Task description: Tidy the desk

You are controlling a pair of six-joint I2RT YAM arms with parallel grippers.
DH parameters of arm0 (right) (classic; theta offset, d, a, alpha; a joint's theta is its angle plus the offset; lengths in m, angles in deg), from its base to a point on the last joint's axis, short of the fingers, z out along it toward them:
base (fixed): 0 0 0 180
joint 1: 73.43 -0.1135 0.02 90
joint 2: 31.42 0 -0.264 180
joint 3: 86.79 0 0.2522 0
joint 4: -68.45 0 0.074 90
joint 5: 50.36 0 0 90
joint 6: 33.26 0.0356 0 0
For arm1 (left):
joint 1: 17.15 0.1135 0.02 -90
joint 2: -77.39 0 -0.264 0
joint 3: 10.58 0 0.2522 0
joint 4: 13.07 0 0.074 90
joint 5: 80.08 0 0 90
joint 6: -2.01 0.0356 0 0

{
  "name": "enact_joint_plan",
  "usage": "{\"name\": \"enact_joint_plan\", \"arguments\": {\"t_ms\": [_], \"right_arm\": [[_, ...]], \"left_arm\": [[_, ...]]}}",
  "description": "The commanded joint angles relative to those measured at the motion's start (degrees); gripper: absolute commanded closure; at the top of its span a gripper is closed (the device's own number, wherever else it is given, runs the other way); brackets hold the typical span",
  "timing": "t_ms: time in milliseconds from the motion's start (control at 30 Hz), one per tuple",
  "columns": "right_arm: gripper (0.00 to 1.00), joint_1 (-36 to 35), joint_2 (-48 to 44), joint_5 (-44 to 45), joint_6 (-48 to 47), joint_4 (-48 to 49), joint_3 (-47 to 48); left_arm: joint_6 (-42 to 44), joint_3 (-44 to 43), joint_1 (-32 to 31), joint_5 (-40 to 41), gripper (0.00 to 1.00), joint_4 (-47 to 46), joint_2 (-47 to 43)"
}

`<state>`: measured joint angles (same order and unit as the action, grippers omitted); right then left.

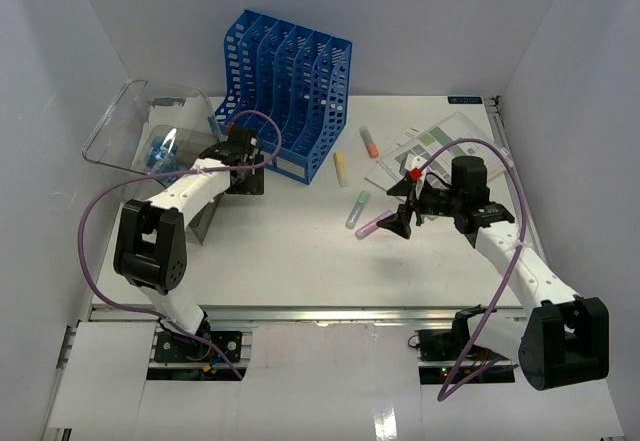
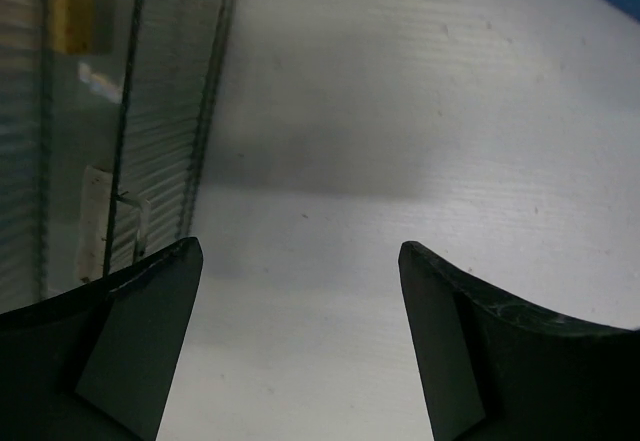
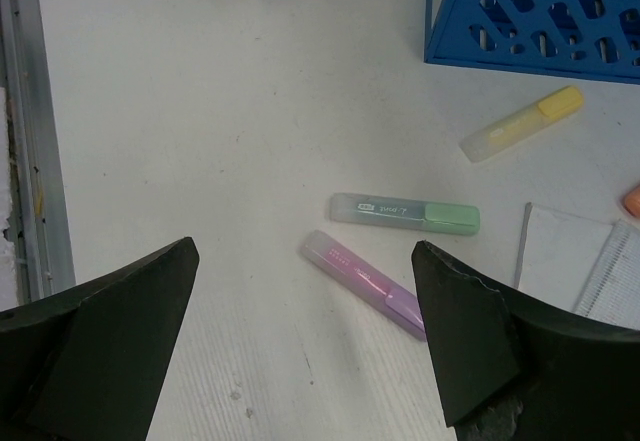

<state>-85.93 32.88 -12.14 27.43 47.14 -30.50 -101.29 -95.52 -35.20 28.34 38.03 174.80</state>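
Right fingers (image 3: 110, 331) spread near purple highlighter (image 3: 365, 283); left fingers (image 2: 130, 341) spread over bare desk (image 2: 400, 111) beside bin (image 2: 100, 111)

The left arm (image 1: 185, 193) and right arm (image 1: 530, 276) share white link shells joined by chunky black joint housings. A purple cable (image 1: 88, 223) loops loosely along each. The left gripper (image 2: 300, 256) and right gripper (image 3: 305, 251) have matte black, wedge-shaped fingers (image 3: 470, 331), scuffed pale along their edges. A small red tag (image 1: 413, 174) marks the right wrist.
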Motion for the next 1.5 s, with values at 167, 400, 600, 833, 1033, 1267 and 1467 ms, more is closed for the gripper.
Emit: {"name": "enact_joint_plan", "arguments": {"t_ms": [167,400,600,833,1033,1267,1467], "right_arm": [[0.06,0.2,1.4,0.2,-1.6,0.6,0.5],[0.06,0.2,2.5,0.7,-1.9,0.6,0.5],[0.06,0.1,3.2,0.7,-1.9,0.6,0.5],[0.06,0.2,3.8,1.0,-2.0,0.6,0.5],[0.06,0.2,3.7,1.2,-2.2,0.5,0.5],[0.06,0.1,3.5,1.2,-2.5,0.4,0.4],[0.06,0.2,3.3,1.3,-2.9,0.3,0.4]], "left_arm": [[3.9,-6.3,3.0,4.3,0.09,-0.8,2.0],[5.5,-3.0,1.8,4.9,0.12,-2.9,-2.8],[6.7,1.7,1.3,11.7,0.14,-4.2,-5.6],[7.4,4.5,0.9,15.4,0.13,-7.6,-7.0],[10.3,6.5,-4.5,14.6,0.15,-11.2,-9.4],[13.1,9.7,-8.3,24.4,0.36,-18.9,-7.7],[17.2,12.1,-8.3,35.5,0.47,-26.1,-2.7]]}}
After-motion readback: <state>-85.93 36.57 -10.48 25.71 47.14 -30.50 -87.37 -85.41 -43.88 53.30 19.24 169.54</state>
